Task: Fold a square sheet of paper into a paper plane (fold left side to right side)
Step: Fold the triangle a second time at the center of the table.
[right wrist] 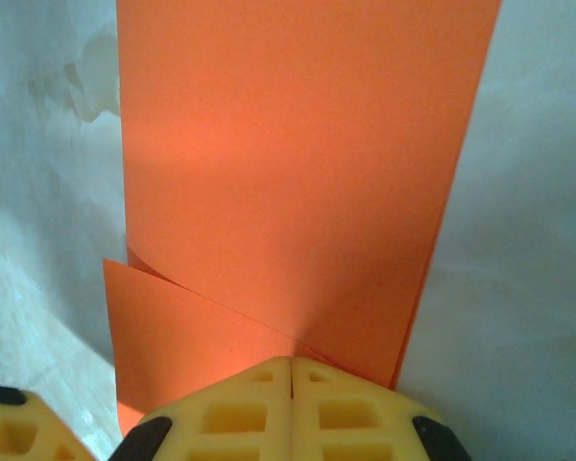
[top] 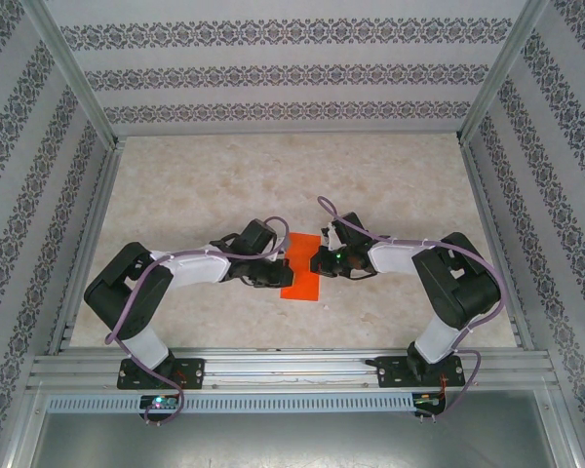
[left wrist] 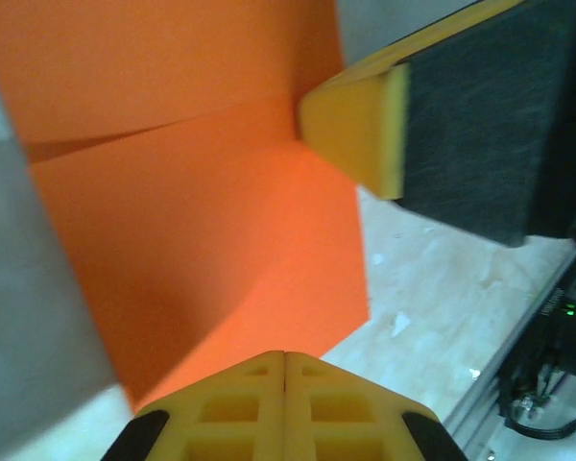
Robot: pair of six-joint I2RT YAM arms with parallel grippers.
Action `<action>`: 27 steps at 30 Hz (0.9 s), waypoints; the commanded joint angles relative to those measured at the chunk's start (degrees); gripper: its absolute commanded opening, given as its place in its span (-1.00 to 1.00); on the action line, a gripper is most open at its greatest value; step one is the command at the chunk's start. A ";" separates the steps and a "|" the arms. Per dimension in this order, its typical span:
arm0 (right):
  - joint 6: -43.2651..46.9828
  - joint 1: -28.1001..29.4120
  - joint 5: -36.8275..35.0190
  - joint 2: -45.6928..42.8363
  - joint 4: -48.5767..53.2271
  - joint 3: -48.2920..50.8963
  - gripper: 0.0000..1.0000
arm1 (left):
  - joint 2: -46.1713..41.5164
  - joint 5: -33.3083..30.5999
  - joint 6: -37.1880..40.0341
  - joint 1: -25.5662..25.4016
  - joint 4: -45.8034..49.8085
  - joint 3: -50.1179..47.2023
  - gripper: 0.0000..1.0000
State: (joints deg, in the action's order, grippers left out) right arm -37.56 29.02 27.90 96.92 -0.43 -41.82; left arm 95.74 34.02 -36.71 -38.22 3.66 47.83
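Risk: the left pincer [left wrist: 285,363] and right pincer [right wrist: 291,365], both closed and holding nothing, seem to bear their tips on the thin orange-red square sheet of paper [left wrist: 202,230]; a dragging tip could skid it across the pale marbled table [top: 175,185] or skew the crease; the partly folded sheet lies between the two tips, just beyond each

Left arm [top: 187,267], right arm [top: 398,257] — black joints, white links, purple cables [top: 324,207]; left gripper [left wrist: 285,357], right gripper [right wrist: 291,363] — yellow, square-pocketed.
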 commanded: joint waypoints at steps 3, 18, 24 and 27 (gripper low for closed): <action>0.03 0.16 -2.57 1.15 3.57 2.02 -1.00 | 1.64 2.88 0.34 -0.81 0.80 3.47 -1.00; 0.23 0.51 -3.60 2.22 4.20 2.18 -1.00 | 9.44 1.18 2.60 -1.51 3.34 8.00 -1.00; 0.65 0.52 -4.08 2.74 5.24 1.83 -1.00 | 10.50 -0.76 3.40 -1.51 5.20 7.00 -1.00; 0.73 0.51 -4.21 3.01 5.58 1.66 -1.00 | 10.73 -1.06 3.74 -1.55 5.69 6.37 -1.00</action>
State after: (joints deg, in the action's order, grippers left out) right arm -37.54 29.04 27.86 96.97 -0.45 -41.76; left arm 105.51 34.22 -34.72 -39.07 6.46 55.07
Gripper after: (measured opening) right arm 0.046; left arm 0.055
